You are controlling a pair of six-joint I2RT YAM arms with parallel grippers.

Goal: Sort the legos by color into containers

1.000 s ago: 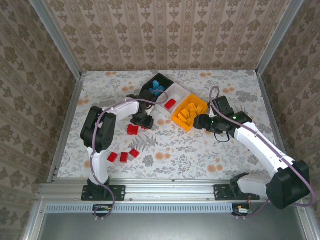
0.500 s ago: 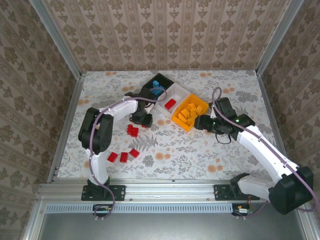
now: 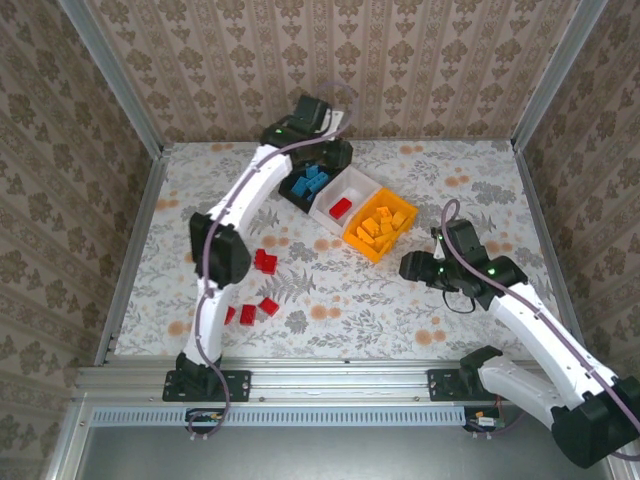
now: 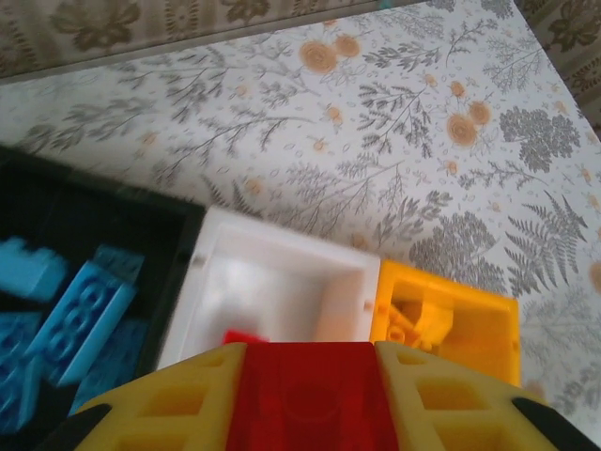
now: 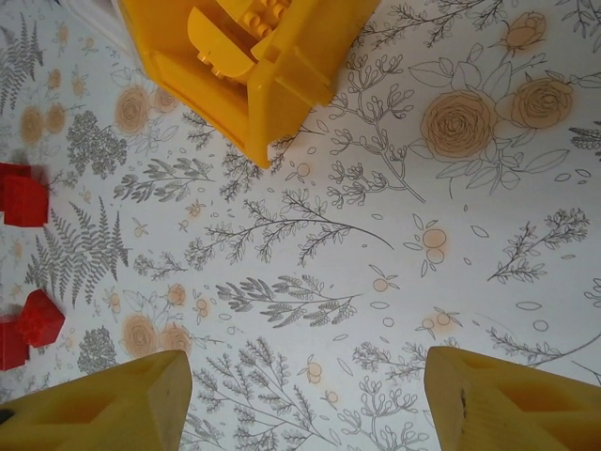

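Several loose red legos: we see them on the table, to the near-left of the white bin and well apart from it, not yet sorted.
Right gripper: we find it drawn back to the near-right of the white bin, where a second ago it sat closer in. Its fingers are spread wide with nothing between them.
Left gripper: it has risen from the table on the near-left of the white bin and swung up over that bin's far side. Its fingers are pinched on the held red lego.
What that means: we judge that one red pick is done and the carry is nearly over. From the wrist view the white bin lies just ahead of the fingertips, so letting go there is what remains of this step.
Orange bin: it touches the white bin's right side and holds a heap of orange legos.
White bin: it sits in the middle of the row with one sorted red lego lying inside, and the rest of its floor is bare.
Black bin: it touches the white bin's left side and holds blue legos.
Progress: we judge blue and orange to be finished, since only red pieces lie outside the bins. Red is barely begun.
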